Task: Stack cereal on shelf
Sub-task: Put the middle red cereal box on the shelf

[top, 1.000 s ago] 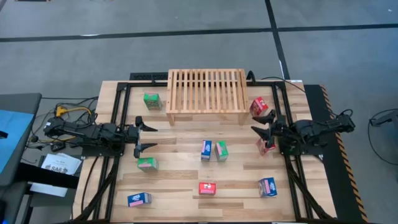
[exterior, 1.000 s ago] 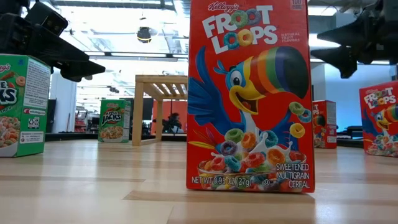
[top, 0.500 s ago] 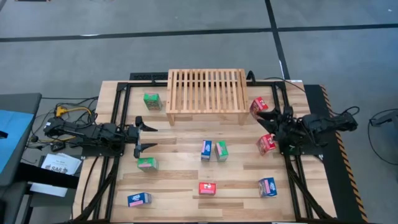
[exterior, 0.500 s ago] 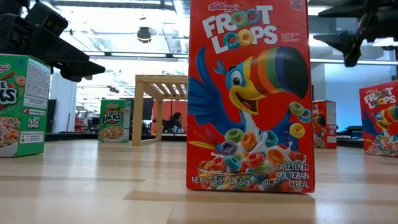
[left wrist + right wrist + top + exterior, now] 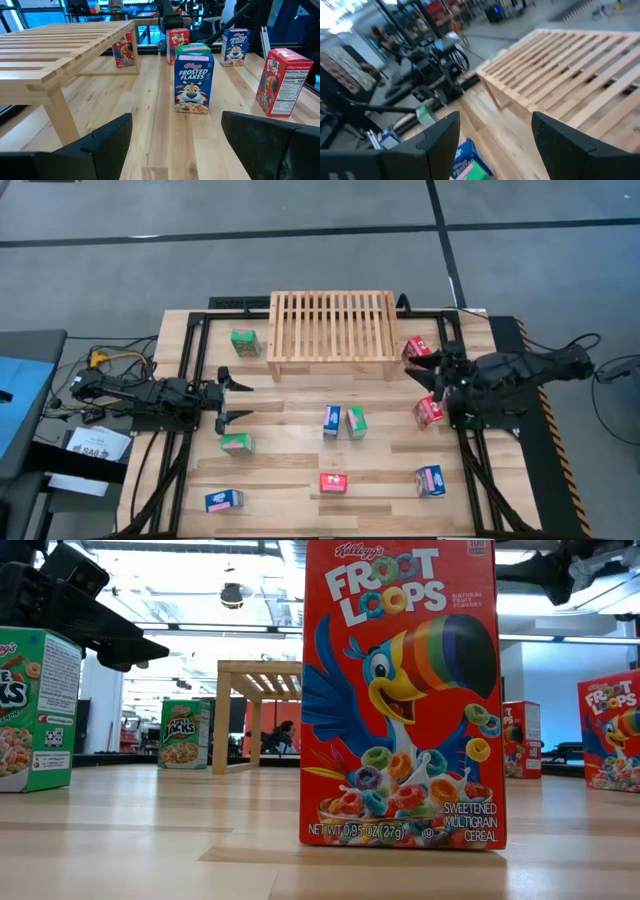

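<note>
The shelf [image 5: 332, 330] is a light-wood slatted rack standing on its side legs at the table's far middle. Several cereal boxes stand apart on the tabletop. Two are red [image 5: 416, 350] [image 5: 429, 410], near my right gripper. A blue [image 5: 332, 421] and a green [image 5: 356, 422] box stand side by side at the centre, and another green one [image 5: 237, 443] is near my left gripper. My left gripper [image 5: 238, 399] hangs level at the table's left, open and empty. My right gripper [image 5: 428, 373] is raised at the right, open and empty, facing the shelf [image 5: 570, 90].
More boxes stand along the near side: red [image 5: 334, 482], blue [image 5: 224, 500], blue [image 5: 431, 480]. A green box [image 5: 244, 343] stands left of the shelf. A black frame rail [image 5: 190, 380] runs along each side of the table. The red box [image 5: 400, 690] fills the middle of the low view.
My right gripper has risen well above the table, rolled about its own axis and moved a little toward the far edge. It now stands clear of the red box it hung over. Its fingers have stayed open. No box has moved.
</note>
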